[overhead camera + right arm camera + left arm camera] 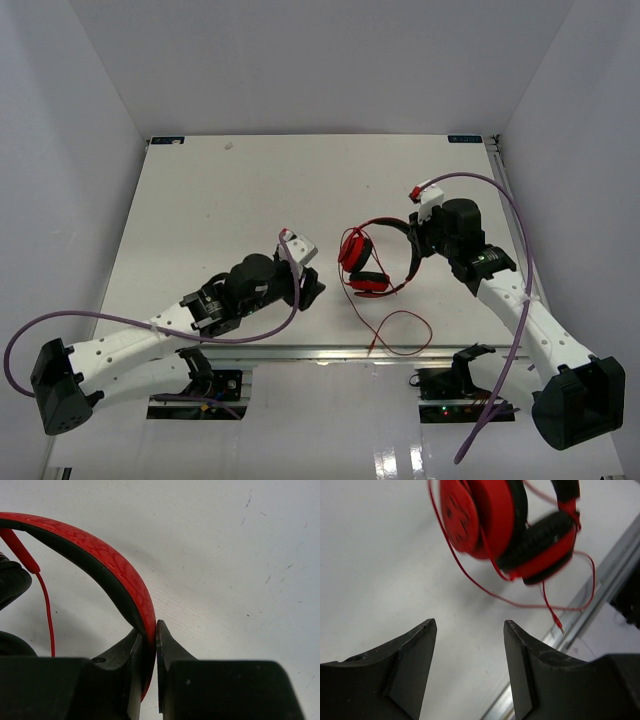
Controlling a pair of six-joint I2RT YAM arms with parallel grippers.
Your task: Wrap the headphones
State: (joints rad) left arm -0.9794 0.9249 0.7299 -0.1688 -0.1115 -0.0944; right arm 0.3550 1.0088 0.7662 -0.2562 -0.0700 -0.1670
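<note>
Over to the headphones [375,262], right of centre on the white table [220,200], toward its near edge. Round cups in glossy red plastic, thick black pads with a grainy look. Band a thin arch, red outside with a raised swirl pattern, black inside. Pinched mid-arch by the right gripper [150,630], clenched flat on both faces of the band. Arch opening toward the left gripper [470,625], cups at that end. Long axis running left to right across the table. Thin red cable [405,330] looping from the cups to the near edge, plug tip by the metal rail [615,567]. Dark marks on one cup face, too blurred to read. Left gripper released: matt black wedge fingers spread, nothing between them, just short of the cups.
</note>
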